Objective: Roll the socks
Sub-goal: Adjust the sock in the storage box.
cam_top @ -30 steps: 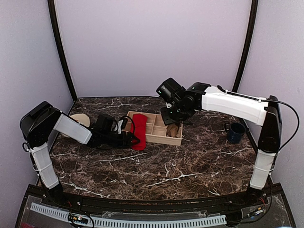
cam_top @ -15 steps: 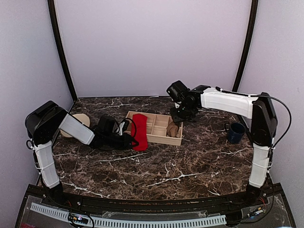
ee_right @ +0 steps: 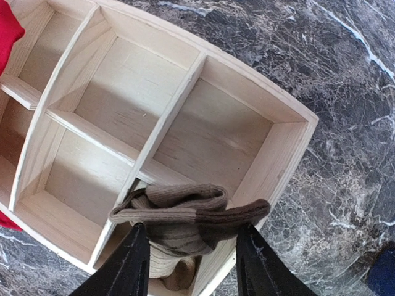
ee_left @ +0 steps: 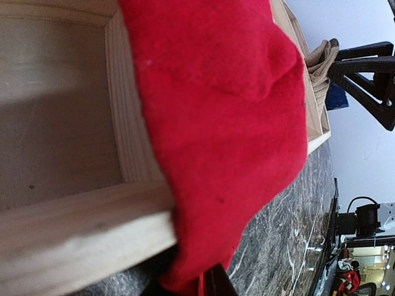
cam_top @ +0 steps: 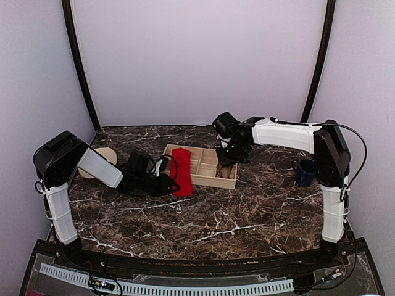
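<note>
Mug [cam_top: 305,171] right of wooden tray [cam_top: 207,179], red sock [cam_top: 181,169] over its near rim

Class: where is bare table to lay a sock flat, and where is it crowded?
Free: the marble table nearer than the wooden tray; also between tray and blue mug. Crowded: left of the tray, by the red sock and left arm.
</note>
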Controlling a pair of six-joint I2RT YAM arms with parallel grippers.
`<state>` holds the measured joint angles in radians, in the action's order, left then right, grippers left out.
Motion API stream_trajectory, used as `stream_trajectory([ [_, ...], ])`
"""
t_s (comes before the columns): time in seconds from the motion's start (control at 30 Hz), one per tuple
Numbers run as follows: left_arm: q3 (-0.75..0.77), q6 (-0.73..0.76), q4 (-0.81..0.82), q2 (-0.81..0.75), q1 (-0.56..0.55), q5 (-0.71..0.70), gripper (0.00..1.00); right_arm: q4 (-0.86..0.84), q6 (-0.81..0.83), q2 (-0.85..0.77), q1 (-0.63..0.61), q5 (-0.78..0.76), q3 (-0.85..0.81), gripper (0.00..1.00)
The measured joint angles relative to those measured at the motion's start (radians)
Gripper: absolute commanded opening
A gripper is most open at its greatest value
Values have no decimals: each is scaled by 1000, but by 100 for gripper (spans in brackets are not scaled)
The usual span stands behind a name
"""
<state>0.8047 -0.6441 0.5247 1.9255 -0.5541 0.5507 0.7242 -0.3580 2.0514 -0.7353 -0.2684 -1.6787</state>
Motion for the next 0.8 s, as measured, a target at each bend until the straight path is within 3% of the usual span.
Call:
stream_trajectory([
  [0.37, 0, -11, 14, 2, 0, 16, 9, -3, 43, 42, 5, 34, -28, 49],
  [0.8, 0, -30, 47, 9, 7, 33, 9, -4, 90, 60, 10, 67, -41, 31],
])
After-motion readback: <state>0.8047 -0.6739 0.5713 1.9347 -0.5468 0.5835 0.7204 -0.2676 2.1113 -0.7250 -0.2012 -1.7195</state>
